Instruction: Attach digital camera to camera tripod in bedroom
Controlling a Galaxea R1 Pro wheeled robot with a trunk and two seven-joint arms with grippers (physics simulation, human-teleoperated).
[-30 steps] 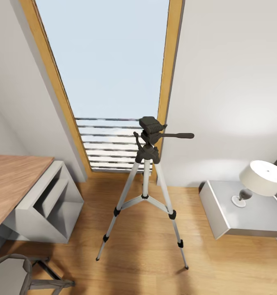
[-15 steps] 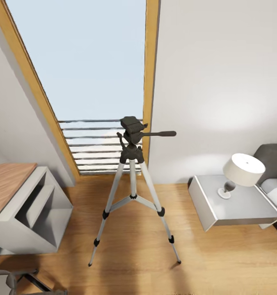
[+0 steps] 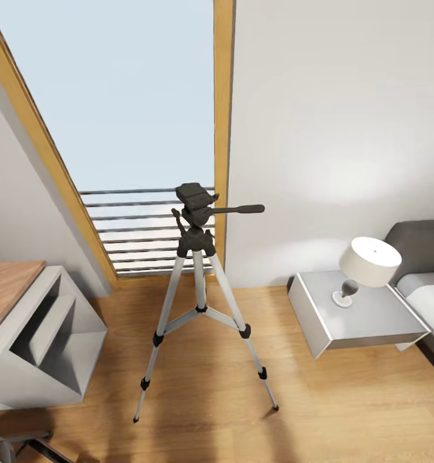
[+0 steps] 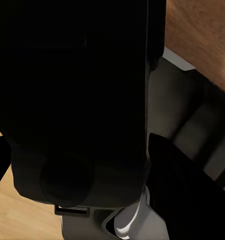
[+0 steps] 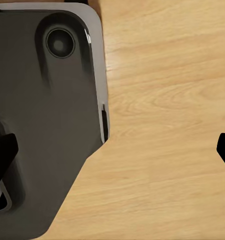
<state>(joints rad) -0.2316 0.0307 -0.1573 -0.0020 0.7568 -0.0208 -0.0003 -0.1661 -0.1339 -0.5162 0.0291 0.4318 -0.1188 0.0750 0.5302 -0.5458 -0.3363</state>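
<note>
The camera tripod [image 3: 194, 283] stands on the light wood floor in front of the tall wood-framed window [image 3: 114, 116]. Its silver legs are spread, and its black head [image 3: 192, 196] is bare, with the handle pointing right. In the left wrist view a chunky black body, the digital camera [image 4: 77, 100], sits very close between the dark fingers of my left gripper [image 4: 87, 165], which is shut on it. My right gripper [image 5: 112, 150] hangs open over the floor, its fingertips [image 5: 0, 155] far apart with nothing between them.
A wood-topped white desk [image 3: 24, 321] stands at the left with a chair part [image 3: 11, 447] below it. At the right are a grey bedside table [image 3: 358, 318] with a lamp [image 3: 368, 263] and a bed [image 3: 429, 283]. My dark base [image 5: 42, 125] shows under the right gripper.
The head view has swung to the right: the tripod, desk and window sit further left in the picture and more of the bed has come into sight. The tripod itself stands unchanged.
</note>
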